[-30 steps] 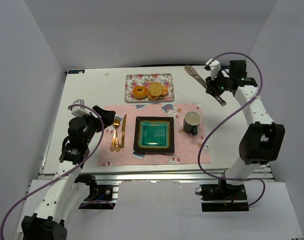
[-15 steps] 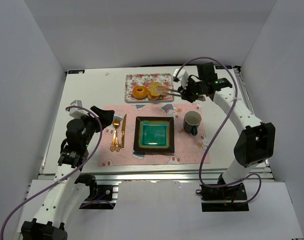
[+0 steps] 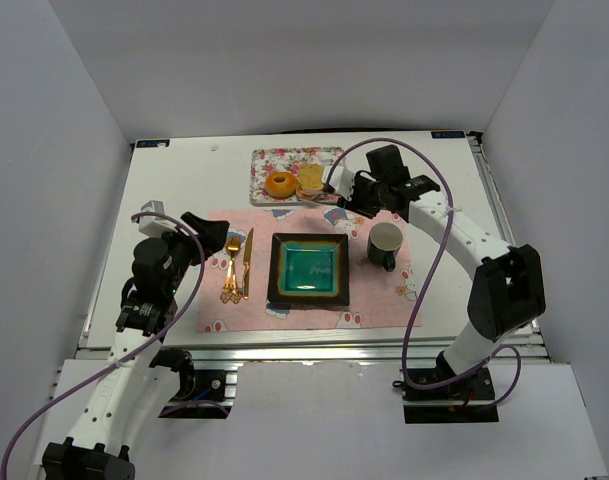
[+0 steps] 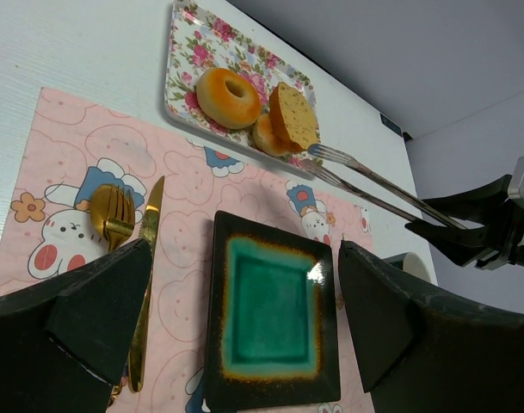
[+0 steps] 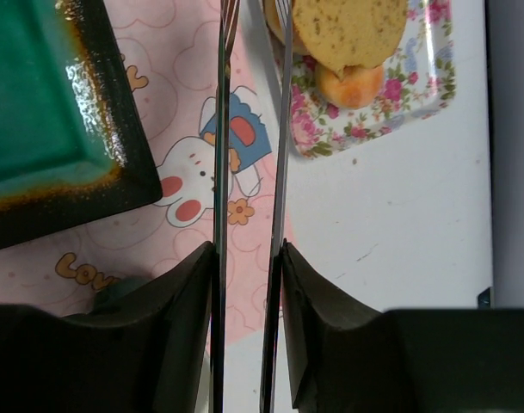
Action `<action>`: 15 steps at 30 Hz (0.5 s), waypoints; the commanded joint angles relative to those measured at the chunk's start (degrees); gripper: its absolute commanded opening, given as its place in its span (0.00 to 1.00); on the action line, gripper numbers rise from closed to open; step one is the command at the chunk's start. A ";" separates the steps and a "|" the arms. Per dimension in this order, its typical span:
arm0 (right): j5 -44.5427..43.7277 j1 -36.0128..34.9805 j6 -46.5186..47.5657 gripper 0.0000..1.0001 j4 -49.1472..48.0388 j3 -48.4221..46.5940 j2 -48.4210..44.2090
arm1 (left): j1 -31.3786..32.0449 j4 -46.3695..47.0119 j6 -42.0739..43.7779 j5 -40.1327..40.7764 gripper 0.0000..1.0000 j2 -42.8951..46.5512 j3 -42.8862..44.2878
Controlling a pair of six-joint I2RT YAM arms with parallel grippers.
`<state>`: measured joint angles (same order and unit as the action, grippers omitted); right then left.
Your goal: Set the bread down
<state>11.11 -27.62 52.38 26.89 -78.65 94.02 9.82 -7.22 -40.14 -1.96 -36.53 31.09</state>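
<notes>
Here, a pink mat (image 4: 72, 172) carries a green plate (image 4: 217, 301). Beyond it, a floral tray (image 4: 193, 52) holds the bread: a doughnut (image 4: 228, 97) and a tilted oval slice (image 4: 293, 116). The right gripper (image 5: 247, 258) is clamped on metal tongs (image 4: 335, 157), whose tips, slightly apart, meet the slice. The left gripper (image 3: 212, 235) hovers wide open, empty. The slice looks light, soft and crumbly; pinching across its flat faces seems safest.

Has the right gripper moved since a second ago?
Yes. The right gripper has swung left, from right of the mug to behind and left of it, bringing its tongs up to the bread on the tray.
</notes>
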 commanded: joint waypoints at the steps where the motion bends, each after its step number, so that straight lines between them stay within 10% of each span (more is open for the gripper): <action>1: -2.15 -0.77 2.37 0.41 -6.41 0.52 -3.49 | -0.07 -0.60 -0.29 0.55 0.98 1.03 0.20; 15: -3.91 -1.56 4.22 0.43 -7.82 1.57 -2.08 | -0.07 -0.51 -0.20 0.37 0.98 0.76 0.46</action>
<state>7.77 -28.69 55.79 21.93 -77.38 92.44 9.82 -7.35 -40.36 -1.93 -36.27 31.09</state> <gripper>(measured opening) 0.431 0.981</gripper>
